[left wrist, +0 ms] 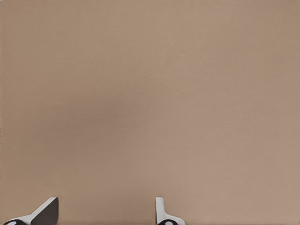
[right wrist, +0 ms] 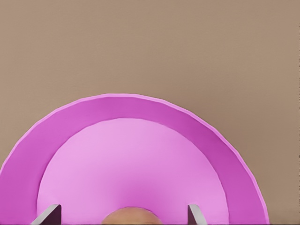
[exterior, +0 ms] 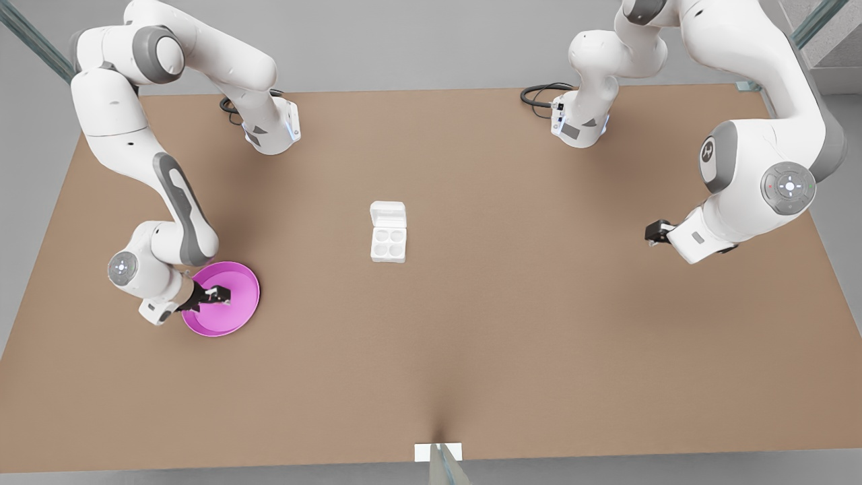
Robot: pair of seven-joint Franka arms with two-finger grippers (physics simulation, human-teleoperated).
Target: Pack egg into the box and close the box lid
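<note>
Now right tool (right wrist: 124,215) spread around one egg (right wrist: 130,216); left tool (left wrist: 105,213) released.

Egg (right wrist: 130,216): tan-beige, rounded top just visible, lying on the pink plate (right wrist: 140,154) directly between the two fingers of the right pincer (right wrist: 123,216), which stand apart on either side of it, not touching. Box (exterior: 388,244): white four-hollow carton, all hollows empty, flat on the desk (exterior: 539,303), well apart from the right pincer (exterior: 217,295), roughly midway to the left pincer (exterior: 653,232). Box lid (exterior: 388,215): open, hinged back, standing up at a tilt.
</note>
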